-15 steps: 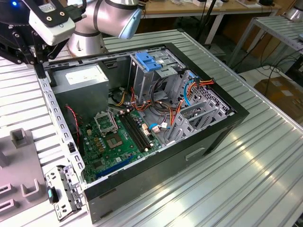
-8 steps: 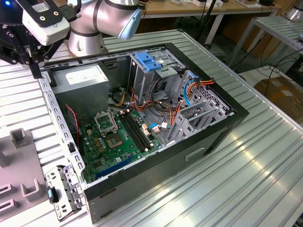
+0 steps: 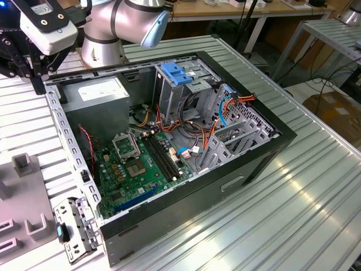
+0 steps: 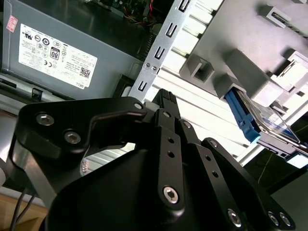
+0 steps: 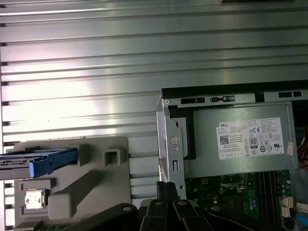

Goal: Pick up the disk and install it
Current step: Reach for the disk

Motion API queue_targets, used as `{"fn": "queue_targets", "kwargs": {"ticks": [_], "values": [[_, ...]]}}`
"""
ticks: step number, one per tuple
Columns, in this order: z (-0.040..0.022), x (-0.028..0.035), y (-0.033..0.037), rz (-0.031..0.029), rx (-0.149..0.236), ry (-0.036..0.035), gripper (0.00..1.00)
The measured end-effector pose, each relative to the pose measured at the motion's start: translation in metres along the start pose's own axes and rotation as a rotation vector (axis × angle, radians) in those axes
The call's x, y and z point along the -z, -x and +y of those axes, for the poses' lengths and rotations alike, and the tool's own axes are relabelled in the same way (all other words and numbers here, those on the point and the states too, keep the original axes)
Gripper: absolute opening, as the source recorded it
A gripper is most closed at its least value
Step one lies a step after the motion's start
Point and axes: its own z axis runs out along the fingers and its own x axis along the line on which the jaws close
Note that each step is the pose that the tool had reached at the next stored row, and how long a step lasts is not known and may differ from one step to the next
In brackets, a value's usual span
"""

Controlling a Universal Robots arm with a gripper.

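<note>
We see the flat silver-grey metal disk framed by a blue plastic carrier (image 5: 45, 161) resting in a slot of a grey plastic holder block (image 5: 91, 187) on the ribbed metal tabletop (image 5: 96, 48). The second wrist view shows the disk (image 4: 255, 120) in the same holder block (image 4: 231, 72), its blue end pointing outward. The holder block lies just beside the open black computer case (image 3: 254, 164). Inside the case are a grey metal power supply box with a white sticker (image 3: 93, 93) and a green motherboard (image 3: 135, 164). The black hand (image 4: 166, 98) hangs above the case's perforated edge rail, between the power supply box and the holder block, apart from the disk. The hand is closed.
</note>
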Motion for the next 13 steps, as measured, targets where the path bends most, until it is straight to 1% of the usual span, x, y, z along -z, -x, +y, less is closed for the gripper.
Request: {"fn": "queue_targets", "kwargs": {"ticks": [13], "values": [[-0.0005,0.0000,-0.0067,0.0001,0.000,0.0000,0.11]]}}
